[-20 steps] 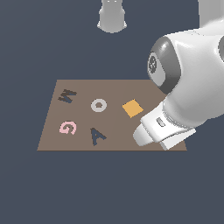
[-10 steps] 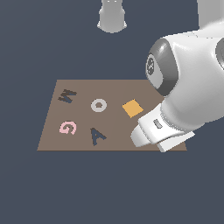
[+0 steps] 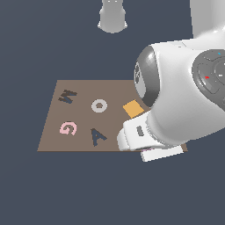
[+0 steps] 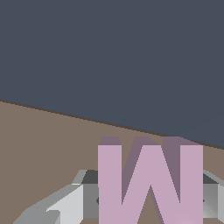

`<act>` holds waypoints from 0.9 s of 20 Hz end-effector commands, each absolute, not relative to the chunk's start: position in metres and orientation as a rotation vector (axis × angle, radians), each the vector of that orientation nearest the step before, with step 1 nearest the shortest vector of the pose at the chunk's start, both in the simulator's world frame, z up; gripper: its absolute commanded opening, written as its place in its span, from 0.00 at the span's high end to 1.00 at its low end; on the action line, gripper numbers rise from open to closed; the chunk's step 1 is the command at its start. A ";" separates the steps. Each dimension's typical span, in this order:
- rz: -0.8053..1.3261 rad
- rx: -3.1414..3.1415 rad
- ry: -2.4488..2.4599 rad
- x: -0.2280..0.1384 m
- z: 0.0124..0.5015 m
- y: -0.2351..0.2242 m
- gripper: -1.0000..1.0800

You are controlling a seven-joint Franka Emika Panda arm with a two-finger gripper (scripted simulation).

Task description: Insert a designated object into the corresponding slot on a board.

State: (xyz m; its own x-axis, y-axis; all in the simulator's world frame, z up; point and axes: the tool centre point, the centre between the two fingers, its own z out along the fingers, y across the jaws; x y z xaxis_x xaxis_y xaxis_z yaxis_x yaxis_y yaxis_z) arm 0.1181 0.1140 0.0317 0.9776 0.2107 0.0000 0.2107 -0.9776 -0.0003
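Hiding behind arm, gripper (image 4: 148, 205) closed on lilac M block (image 4: 148, 183); fingertips cut off.

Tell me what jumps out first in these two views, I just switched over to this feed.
The bulky white arm dominates the exterior view's right, covering that end of the brown board. In the wrist view a lilac M-shaped block fills the foreground with the grey gripper on either side of it. On the board's far left corner lies the dark M-shaped slot, with a pink G nearer the camera.
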 end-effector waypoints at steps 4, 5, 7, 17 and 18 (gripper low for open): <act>-0.001 -3.141 -0.027 0.135 0.033 0.079 1.00; -0.001 -3.141 0.027 0.137 0.033 0.072 1.00; -0.001 -3.138 0.133 0.141 0.033 0.059 1.00; -0.001 -3.075 0.640 0.145 0.035 -0.005 1.00; -0.001 -3.064 0.690 0.145 0.035 -0.012 1.00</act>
State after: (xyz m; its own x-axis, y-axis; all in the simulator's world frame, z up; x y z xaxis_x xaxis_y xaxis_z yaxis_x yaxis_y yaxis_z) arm 0.1451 -0.0019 0.0345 0.9240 -0.3825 0.0002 -0.3825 -0.9240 -0.0004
